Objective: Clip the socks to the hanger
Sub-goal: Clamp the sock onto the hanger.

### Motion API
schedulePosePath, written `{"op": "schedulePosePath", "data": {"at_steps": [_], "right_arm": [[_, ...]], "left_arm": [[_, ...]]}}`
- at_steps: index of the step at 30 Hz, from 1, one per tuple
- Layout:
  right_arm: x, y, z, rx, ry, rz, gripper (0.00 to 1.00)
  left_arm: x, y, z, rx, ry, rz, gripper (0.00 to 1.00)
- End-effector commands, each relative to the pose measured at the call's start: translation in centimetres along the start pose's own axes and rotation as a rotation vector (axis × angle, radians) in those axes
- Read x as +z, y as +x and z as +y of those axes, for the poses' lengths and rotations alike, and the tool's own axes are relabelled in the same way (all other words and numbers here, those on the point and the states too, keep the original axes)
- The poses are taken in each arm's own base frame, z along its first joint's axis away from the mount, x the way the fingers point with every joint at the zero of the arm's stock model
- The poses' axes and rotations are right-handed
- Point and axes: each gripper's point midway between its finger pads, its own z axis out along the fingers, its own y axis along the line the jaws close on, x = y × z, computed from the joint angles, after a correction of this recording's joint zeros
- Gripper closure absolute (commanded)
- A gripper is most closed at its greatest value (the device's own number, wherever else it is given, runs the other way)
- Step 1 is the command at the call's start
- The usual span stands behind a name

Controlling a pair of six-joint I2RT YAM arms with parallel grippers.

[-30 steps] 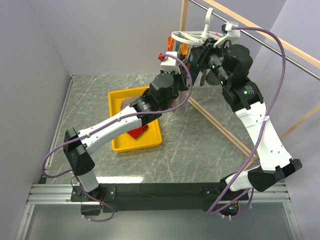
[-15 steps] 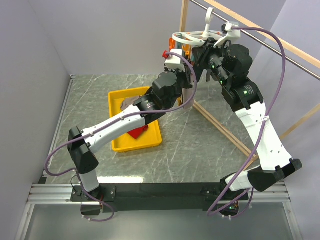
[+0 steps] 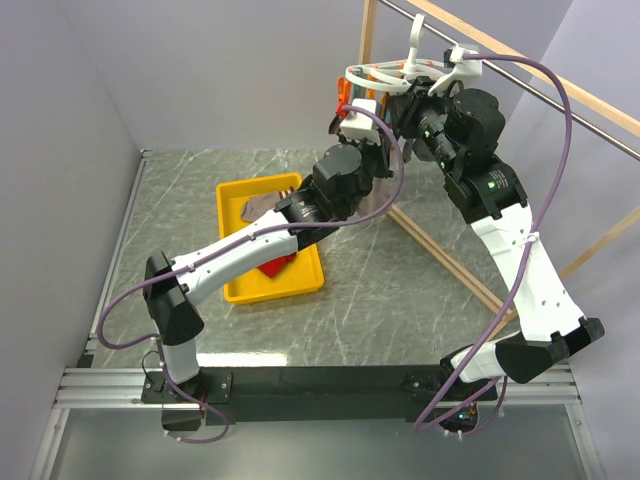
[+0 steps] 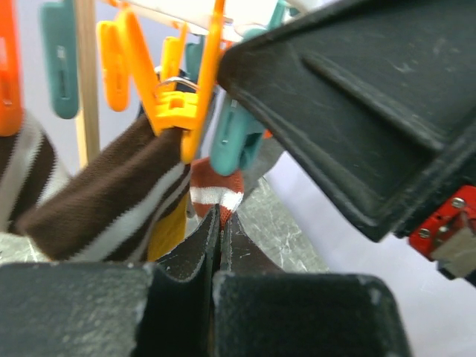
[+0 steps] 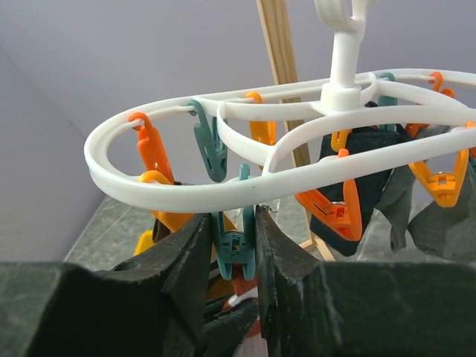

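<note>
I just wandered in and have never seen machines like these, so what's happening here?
Two robot arms are pegging socks onto a white hanger. The right gripper squeezes a teal clip dangling from the ring. The left gripper pinches a red sock with white stripes and holds it up just beneath that clip. I can't tell whether the clip has bitten on it. A brown striped sock already hangs from an orange clip. More socks lie in the yellow tray on the table.

White plastic oval hanger (image 5: 297, 178), with orange plastic clips (image 5: 149, 145) and a teal plastic clip (image 5: 234, 245). Brown knitted sock (image 4: 104, 201) with white stripes. Small red fabric sock (image 4: 216, 186), white bands at cuff.
</note>
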Motion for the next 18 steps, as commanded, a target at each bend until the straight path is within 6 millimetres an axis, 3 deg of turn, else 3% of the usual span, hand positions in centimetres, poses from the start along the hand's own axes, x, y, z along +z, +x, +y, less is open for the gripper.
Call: {"op": "schedulePosePath", "data": {"at_steps": [1, 10, 18], "right_arm": [[-0.8, -2.6, 0.5, -0.003, -0.002, -0.067, 1.0], [-0.8, -2.2, 0.3, -0.013, 0.003, -0.061, 1.0], [-0.7, -2.1, 0.2, -0.022, 0.007, -0.057, 1.0]], "left_arm": [[0.0, -2.9, -1.6, -0.018, 0.039, -0.067, 0.99], [-0.7, -4.8, -0.7, -0.048, 0.004, -0.136, 0.99], [-0.9, -5.2, -1.0, -0.041, 0.004, -0.158, 0.99]]}}
